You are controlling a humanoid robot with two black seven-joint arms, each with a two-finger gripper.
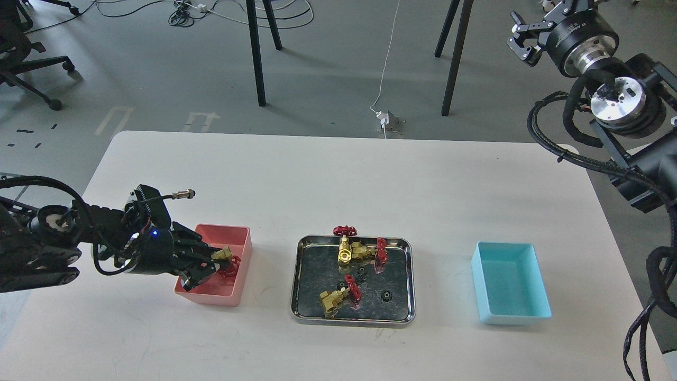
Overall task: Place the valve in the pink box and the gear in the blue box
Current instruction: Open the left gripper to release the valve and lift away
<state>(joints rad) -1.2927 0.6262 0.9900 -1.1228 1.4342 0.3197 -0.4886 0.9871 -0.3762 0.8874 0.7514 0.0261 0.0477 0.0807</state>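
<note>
My left gripper is shut on a brass valve with a dark red handwheel and holds it low inside the pink box at the table's left. The blue box stands empty at the right. Three more valves lie in the steel tray, one with its red handwheel at the far rim. Tiny black gears lie in the tray. My right gripper is raised far off at the top right, open and empty.
The white table's edges run round all boxes. Black table legs and cables are on the floor behind. My right arm's cables hang along the right edge.
</note>
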